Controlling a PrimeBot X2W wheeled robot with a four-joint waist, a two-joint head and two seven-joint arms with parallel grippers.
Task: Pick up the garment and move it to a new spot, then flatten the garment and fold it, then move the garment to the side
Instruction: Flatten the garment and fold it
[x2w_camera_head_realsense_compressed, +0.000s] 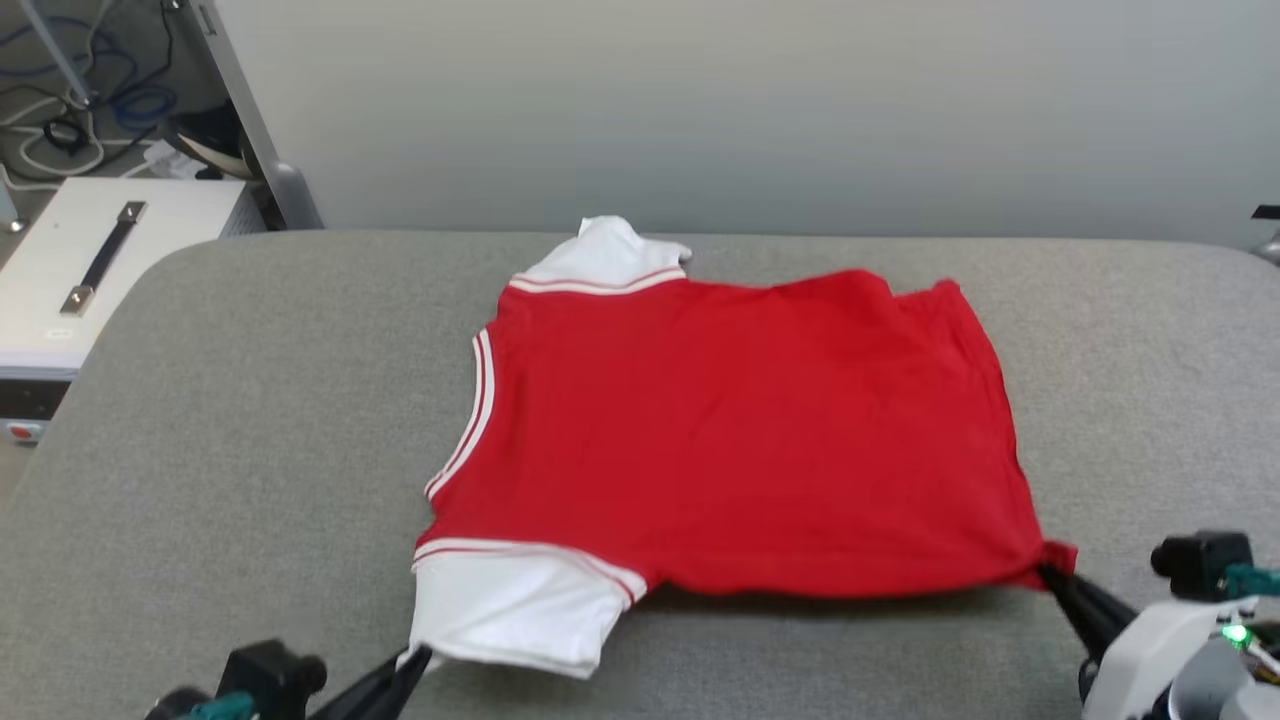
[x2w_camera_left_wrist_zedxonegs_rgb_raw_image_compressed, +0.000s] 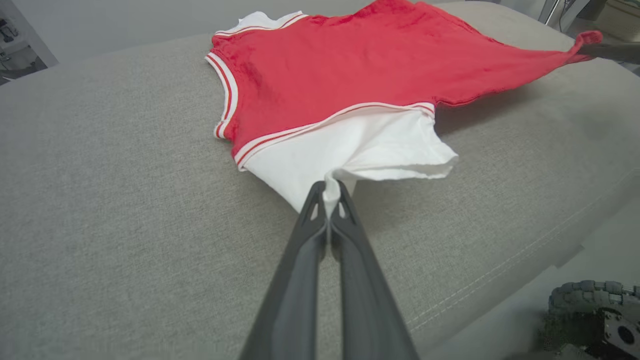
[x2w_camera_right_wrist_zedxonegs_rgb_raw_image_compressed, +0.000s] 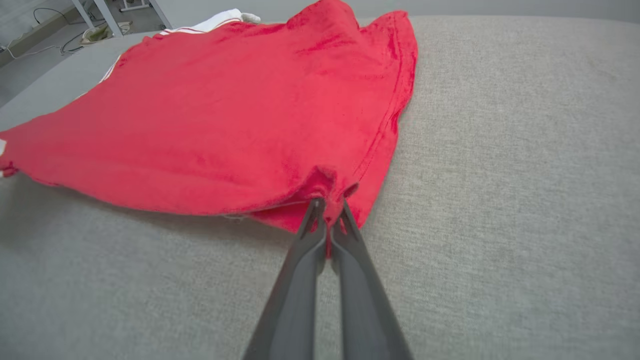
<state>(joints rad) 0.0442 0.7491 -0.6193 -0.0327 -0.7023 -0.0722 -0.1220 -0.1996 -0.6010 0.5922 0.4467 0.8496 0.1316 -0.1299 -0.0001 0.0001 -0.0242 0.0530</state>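
Note:
The garment lies spread on the grey padded table, plain red back up, collar toward the left, hem toward the right. Its lettering is hidden underneath. My left gripper is shut on the edge of the near white sleeve, pinching a fold of white cloth between the fingertips. At the near right my right gripper is shut on the red hem corner, which is lifted slightly off the table. The far white sleeve lies flat at the back edge.
A white case with a dark handle stands off the table's left side, with cables on the floor behind it. A pale wall runs behind the table. My wheeled base shows below the table's near edge.

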